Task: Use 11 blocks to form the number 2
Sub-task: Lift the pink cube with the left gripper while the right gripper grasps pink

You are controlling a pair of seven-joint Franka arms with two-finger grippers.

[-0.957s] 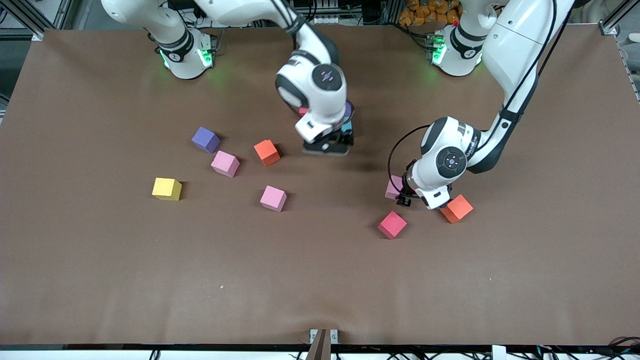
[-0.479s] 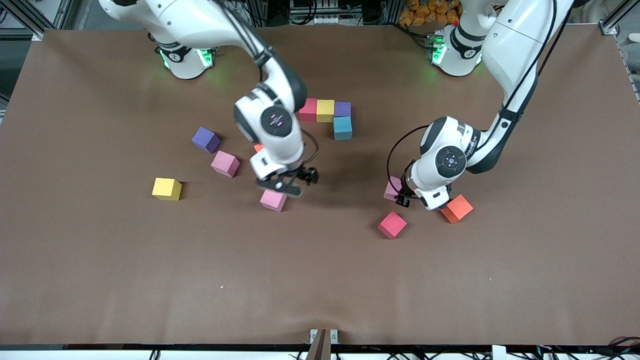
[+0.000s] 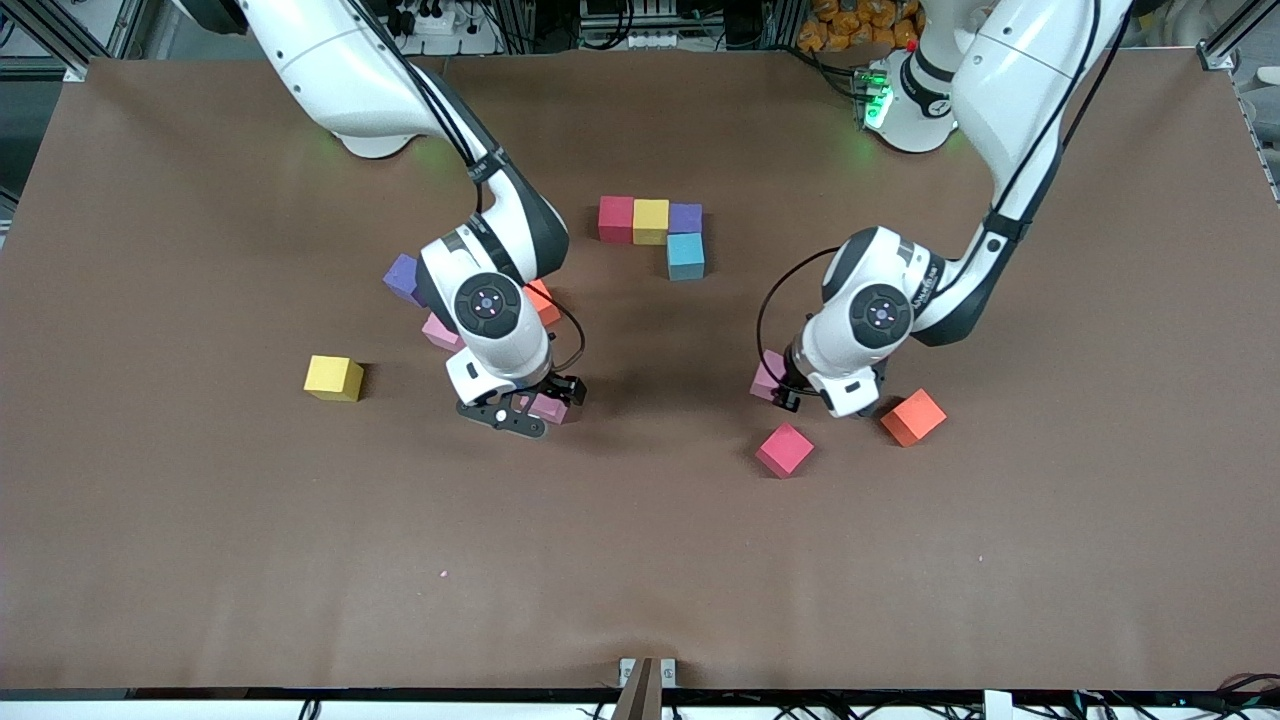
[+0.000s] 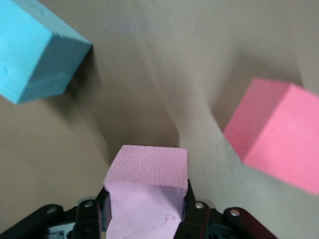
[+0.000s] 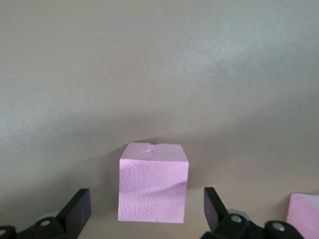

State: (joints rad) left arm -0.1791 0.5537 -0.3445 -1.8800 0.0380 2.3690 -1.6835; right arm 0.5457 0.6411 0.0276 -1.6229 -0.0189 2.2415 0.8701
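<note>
A red (image 3: 616, 219), a yellow (image 3: 650, 221) and a purple block (image 3: 685, 217) form a touching row near the robots' bases, with a light blue block (image 3: 685, 256) against the purple one. My left gripper (image 3: 788, 392) (image 4: 147, 199) is shut on a pink block (image 3: 765, 378) (image 4: 149, 194) toward the left arm's end. My right gripper (image 3: 528, 406) (image 5: 147, 201) hovers open above another pink block (image 3: 552, 408) (image 5: 153, 189) on the table, its fingers (image 5: 77, 206) clear of the block's sides.
Loose blocks lie around: purple (image 3: 400, 276), pink (image 3: 437, 332), orange (image 3: 543, 300) and yellow (image 3: 333, 378) near the right arm, red (image 3: 784, 449) and orange (image 3: 912, 417) near the left gripper. A light blue block (image 4: 35, 50) shows in the left wrist view.
My right arm swung away from the block row and came, open, over the pink block. My left gripper closed on its pink block and shifted slightly toward the middle.
</note>
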